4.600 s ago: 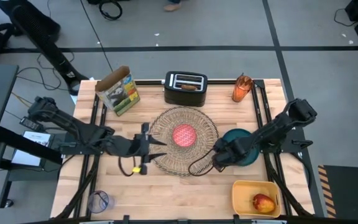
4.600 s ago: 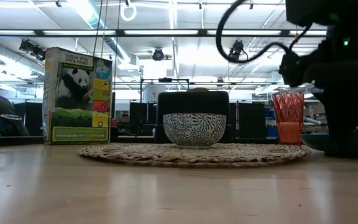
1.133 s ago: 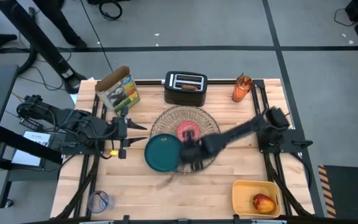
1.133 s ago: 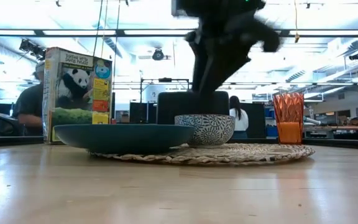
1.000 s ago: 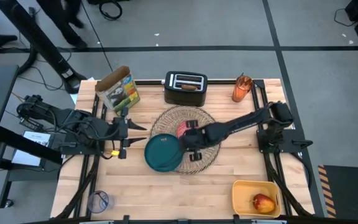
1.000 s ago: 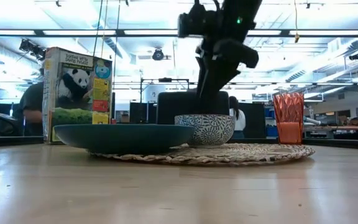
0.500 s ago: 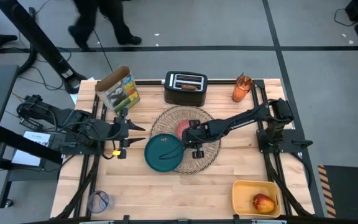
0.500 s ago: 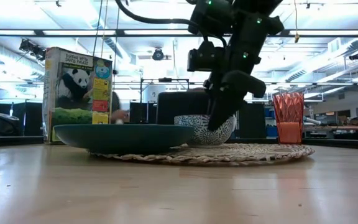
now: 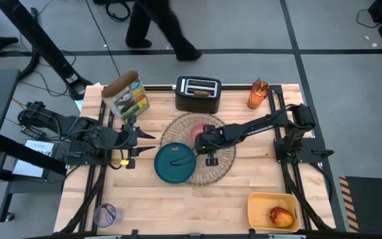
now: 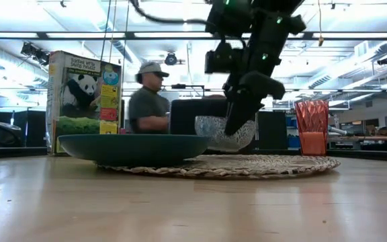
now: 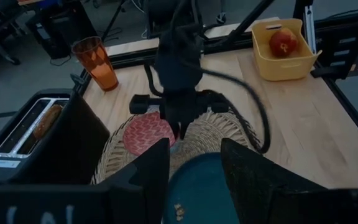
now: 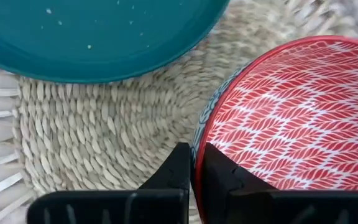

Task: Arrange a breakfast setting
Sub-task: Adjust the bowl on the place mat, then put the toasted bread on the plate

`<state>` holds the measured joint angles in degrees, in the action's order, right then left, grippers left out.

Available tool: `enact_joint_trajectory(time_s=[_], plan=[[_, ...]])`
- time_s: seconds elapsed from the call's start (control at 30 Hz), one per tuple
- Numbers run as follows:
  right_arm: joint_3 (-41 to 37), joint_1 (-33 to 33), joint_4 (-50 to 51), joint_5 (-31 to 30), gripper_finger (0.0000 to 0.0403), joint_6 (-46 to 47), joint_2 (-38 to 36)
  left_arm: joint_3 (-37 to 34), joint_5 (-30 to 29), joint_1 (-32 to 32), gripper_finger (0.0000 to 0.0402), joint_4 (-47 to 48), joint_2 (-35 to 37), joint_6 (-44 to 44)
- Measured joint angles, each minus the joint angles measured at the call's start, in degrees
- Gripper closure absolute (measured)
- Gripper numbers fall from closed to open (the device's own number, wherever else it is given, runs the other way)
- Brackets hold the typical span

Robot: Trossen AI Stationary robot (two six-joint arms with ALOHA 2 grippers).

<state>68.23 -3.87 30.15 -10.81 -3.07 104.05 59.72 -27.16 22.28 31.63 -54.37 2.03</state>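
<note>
The round wicker placemat (image 9: 219, 159) lies mid-table. The teal plate (image 9: 175, 162) rests on its left part, overhanging the edge. My right gripper (image 9: 201, 141) is shut on the small pink bowl (image 9: 201, 131), patterned blue-white outside (image 10: 215, 133), over the mat's far half. My left gripper (image 9: 144, 141) is open and empty, left of the plate. The toast (image 11: 45, 121) sits in the toaster (image 9: 197, 93). The orange cup (image 9: 258, 94) stands at the far right. The apple (image 9: 280, 216) lies in a yellow bin. I see no spoon. My right gripper pinches the bowl's rim (image 12: 199, 138) on the side nearest the plate, one finger (image 12: 219, 174) inside the bowl and one (image 12: 179, 167) outside. The fingers come from above, slanting toward the table's left. The bowl is tilted and sits just above the placemat (image 10: 247, 165).
A panda cereal box (image 9: 126, 97) stands at the far left. The yellow bin (image 9: 272, 210) is at the near right corner, and a clear cup (image 9: 105, 214) is at the near left. A person walks past beyond the table's far edge (image 9: 158, 23).
My right gripper has gone from above the plate toward the bowl, come down and taken hold of its rim. The bowl, which stood flat on the placemat, is now tipped and raised a little. The plate has moved from the right of the placemat to its left part, and my left arm has drawn back left.
</note>
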Motion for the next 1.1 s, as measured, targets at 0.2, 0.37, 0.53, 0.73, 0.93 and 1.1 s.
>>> enact_joint_trajectory(time_s=[0.2,0.37,0.53,0.73,0.93,1.1], plan=[[0.0,0.3,-0.7,2.9,0.0357,-0.1,1.1,0.0,0.0,0.0,0.0248,-0.4,0.0,0.3],[0.0,0.2,-1.2,1.6,0.0316,0.5,1.6,0.0,0.0,0.0,0.0248,-1.1,0.0,-0.2],[0.0,-0.1,-1.2,1.6,0.0267,0.6,1.0,0.0,1.7,0.3,0.0248,-1.2,0.0,-0.8],[1.6,-1.8,1.0,1.4,0.0201,1.6,-1.6,0.0,4.6,2.0,0.0248,-3.0,0.0,-2.0],[2.6,-3.3,1.4,0.6,0.0158,1.1,-5.8,0.0,5.8,3.1,0.0248,-3.1,0.0,-2.6],[2.7,-3.6,0.2,-2.4,0.015,0.6,-9.7,-0.2,6.1,3.7,0.0248,-5.0,0.0,-4.0]])
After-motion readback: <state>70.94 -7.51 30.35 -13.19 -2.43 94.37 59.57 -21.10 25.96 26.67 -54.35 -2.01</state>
